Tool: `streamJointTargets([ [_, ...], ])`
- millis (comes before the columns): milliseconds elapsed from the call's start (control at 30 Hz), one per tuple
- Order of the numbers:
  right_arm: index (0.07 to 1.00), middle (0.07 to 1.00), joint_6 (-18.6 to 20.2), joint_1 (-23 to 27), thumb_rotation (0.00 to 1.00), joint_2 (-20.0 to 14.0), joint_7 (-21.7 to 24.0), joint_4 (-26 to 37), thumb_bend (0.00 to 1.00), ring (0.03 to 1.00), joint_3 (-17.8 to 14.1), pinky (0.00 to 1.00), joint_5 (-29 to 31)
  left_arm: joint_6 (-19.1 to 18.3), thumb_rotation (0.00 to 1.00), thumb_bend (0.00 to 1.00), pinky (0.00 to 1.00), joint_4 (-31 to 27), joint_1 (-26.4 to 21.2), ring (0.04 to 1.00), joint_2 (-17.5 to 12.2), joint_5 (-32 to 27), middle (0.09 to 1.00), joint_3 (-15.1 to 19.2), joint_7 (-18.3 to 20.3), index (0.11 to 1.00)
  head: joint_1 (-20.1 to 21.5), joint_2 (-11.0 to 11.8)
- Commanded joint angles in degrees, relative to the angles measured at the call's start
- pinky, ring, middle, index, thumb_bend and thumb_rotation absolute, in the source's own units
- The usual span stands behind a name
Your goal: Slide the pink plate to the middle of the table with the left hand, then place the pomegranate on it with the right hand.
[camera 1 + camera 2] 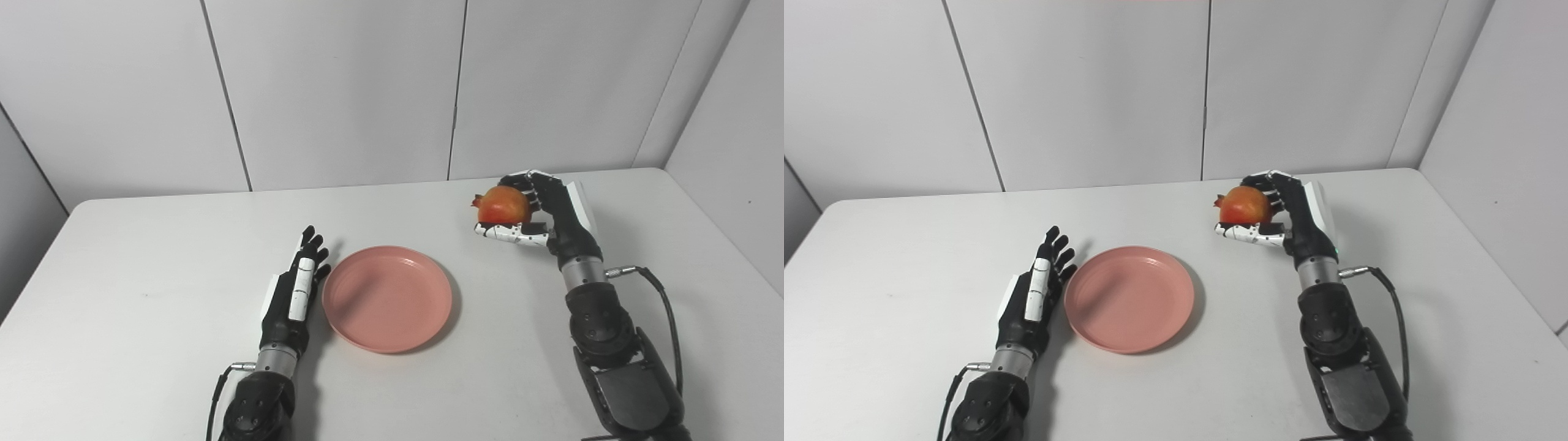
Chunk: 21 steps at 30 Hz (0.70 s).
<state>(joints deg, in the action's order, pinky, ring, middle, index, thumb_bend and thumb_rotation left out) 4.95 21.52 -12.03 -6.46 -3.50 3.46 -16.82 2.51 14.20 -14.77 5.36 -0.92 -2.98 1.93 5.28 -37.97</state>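
Right hand (539,211) is gripping pomegranate (503,205) right of pink plate (387,298), readying placement; left hand (297,285) is resting open, touching plate's left rim.

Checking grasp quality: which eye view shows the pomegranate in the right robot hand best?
Left eye view, narrowly: the pomegranate and its crown show clear of the right robot hand. The right eye view shows the same fruit and grip from slightly aside, nothing more.
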Motion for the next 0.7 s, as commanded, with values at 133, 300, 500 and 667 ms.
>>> streamJointTargets([
  [133,0.521,0.467,-2.55,-0.08,0.00,0.41,3.46,5.14,0.52,0.488,1.20,0.45,0.78,3.53,1.00,0.72,0.93,1.25,-2.62,0.972,0.49,0.19,0.992,-0.45,0.05,0.985,-1.00,0.34],
  [300,0.505,0.481,-3.08,-1.12,0.00,1.35,4.84,6.57,0.52,0.505,2.65,0.47,0.39,3.02,1.00,0.74,0.93,1.25,-2.75,0.973,0.35,0.98,0.995,-0.68,-0.36,0.991,-0.81,0.39],
  [500,0.510,0.475,-4.12,-1.84,0.00,2.73,6.15,7.29,0.52,0.496,4.49,0.47,0.51,2.90,1.00,0.74,0.93,1.06,-2.49,0.970,0.41,2.32,0.989,-0.95,-1.19,0.981,-0.82,0.58],
  [667,0.519,0.467,-6.50,-1.86,0.00,3.49,6.44,5.77,0.52,0.479,6.84,0.45,-1.00,3.12,1.00,0.74,0.93,1.18,-2.43,0.973,0.20,1.98,0.991,-1.29,-0.47,0.981,-0.53,0.87],
])
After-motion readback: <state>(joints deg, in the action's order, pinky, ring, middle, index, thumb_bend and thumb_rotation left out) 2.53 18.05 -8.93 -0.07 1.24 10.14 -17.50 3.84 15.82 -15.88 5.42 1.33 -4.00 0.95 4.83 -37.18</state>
